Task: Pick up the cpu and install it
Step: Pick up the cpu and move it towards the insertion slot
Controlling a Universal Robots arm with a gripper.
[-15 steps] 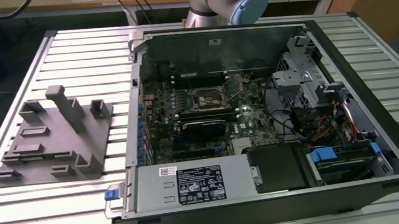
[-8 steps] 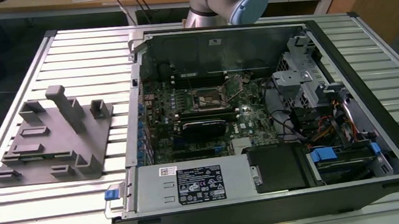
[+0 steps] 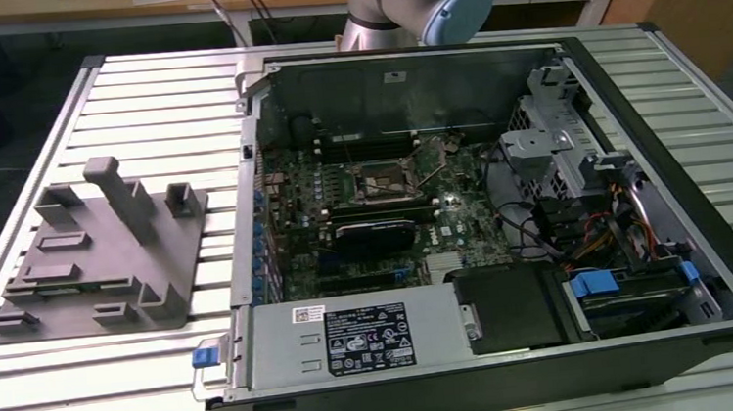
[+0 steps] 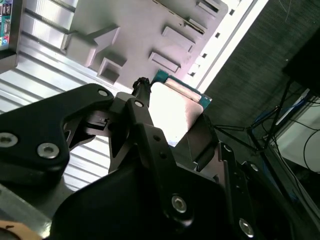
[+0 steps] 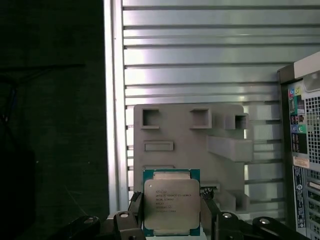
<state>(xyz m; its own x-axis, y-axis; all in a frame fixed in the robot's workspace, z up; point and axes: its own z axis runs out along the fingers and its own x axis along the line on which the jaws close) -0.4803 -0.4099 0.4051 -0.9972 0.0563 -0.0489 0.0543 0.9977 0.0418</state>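
Exterior view: even room light; soft sheen on the table.
Second wrist view: glare whitens the cpu top.
First wrist view: bright bands across table slats; floor nearly black.

In the first wrist view the whole length of the cpu is in sight, and the jaws hide part of its flanks. In the second wrist view glare blanks its top. The exterior view's top edge cuts off the arm.
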